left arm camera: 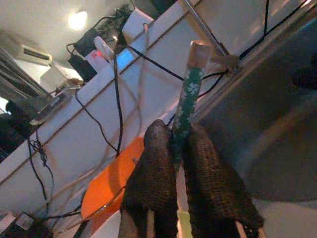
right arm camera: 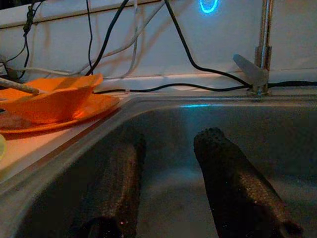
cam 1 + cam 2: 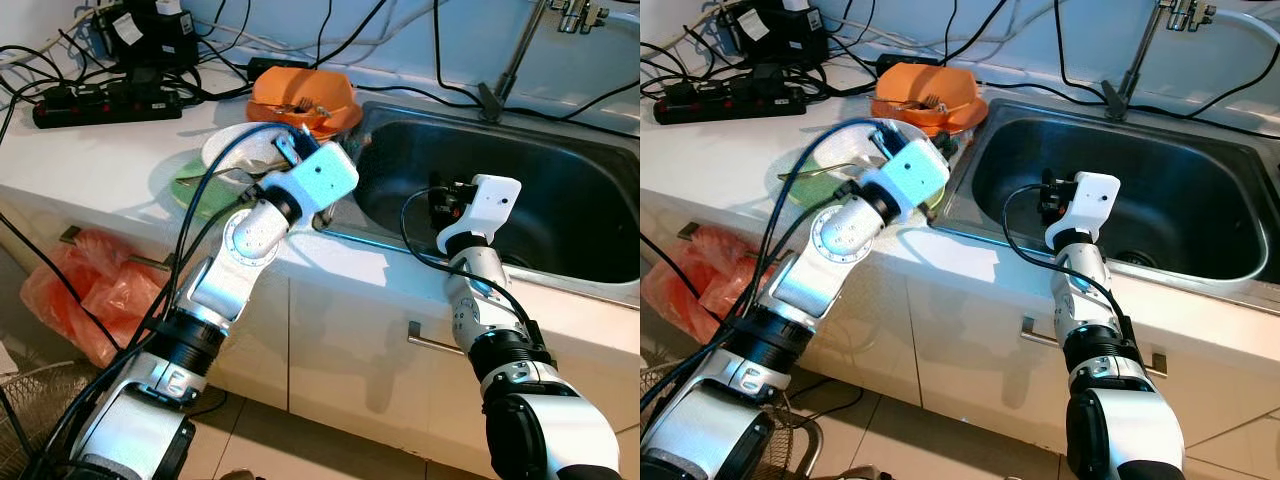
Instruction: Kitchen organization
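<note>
My left gripper hovers over the counter by the sink's left rim, above a white plate stacked on a green plate. Its fingers are shut on a thin green utensil handle with a flower pattern and a wooden tip. Just behind stands an orange bowl on an orange plate. My right gripper hovers over the steel sink near its front rim. It is open, and nothing lies between its fingers.
A faucet rises at the sink's back rim. A black power strip and many cables cross the back of the counter. An orange plastic bag hangs from a cabinet handle at the left. White cabinet doors with a handle are below.
</note>
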Available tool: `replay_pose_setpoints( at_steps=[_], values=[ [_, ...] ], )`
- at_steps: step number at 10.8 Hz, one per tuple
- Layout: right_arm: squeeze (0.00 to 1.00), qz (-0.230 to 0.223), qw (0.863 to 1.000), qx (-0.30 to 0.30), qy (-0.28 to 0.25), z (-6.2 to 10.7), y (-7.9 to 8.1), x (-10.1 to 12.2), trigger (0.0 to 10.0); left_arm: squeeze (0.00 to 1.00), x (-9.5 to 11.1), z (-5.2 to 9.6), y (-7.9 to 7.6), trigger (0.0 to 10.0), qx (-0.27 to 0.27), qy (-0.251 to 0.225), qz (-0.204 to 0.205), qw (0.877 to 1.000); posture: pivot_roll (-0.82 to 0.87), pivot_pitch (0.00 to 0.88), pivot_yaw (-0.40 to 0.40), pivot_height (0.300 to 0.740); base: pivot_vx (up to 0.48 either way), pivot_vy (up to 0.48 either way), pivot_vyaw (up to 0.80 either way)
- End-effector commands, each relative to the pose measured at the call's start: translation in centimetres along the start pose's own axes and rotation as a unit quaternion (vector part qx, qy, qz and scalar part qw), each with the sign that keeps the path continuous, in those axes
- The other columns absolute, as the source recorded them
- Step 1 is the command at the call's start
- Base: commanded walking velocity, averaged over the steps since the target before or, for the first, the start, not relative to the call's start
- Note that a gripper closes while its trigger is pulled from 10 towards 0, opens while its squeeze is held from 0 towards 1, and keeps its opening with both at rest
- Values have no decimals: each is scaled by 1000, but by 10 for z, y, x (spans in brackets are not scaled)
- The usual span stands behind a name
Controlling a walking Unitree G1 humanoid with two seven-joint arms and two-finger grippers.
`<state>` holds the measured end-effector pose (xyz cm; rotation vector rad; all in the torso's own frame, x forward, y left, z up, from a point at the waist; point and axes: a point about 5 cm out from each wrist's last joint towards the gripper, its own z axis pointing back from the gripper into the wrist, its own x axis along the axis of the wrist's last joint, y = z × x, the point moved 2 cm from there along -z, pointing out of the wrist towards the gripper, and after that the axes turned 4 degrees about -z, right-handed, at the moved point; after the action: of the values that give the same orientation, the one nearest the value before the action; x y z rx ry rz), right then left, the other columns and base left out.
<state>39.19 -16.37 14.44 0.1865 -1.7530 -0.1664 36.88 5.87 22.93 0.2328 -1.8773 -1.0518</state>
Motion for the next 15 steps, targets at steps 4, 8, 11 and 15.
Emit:
replay_pose_setpoints(
  at_steps=[4, 8, 11, 15],
  values=[
    [0, 0, 1000, -4, -4, -1, -1, 2, 10000, 0, 3, -1, 9, 0, 28, -4, -12, 1000, 55, 30, -36, 740, 0, 0, 0],
    [0, -3, 1000, -2, -2, -1, -1, 1, 10000, 0, 26, 0, 42, 0, 97, -37, -52, 993, 60, 28, -38, 740, 0, 0, 0],
    [0, -6, 1000, 2, -1, -1, 1, 0, 10000, 0, 39, 2, 56, 10000, 131, -62, -50, 988, 62, 26, -39, 740, 0, 0, 0],
    [0, -6, 1000, 5, -1, 0, 2, 0, 10000, 0, 57, 11, 77, 10000, 203, -139, 128, 961, 59, 28, -38, 740, 0, 0, 0]
  ],
)
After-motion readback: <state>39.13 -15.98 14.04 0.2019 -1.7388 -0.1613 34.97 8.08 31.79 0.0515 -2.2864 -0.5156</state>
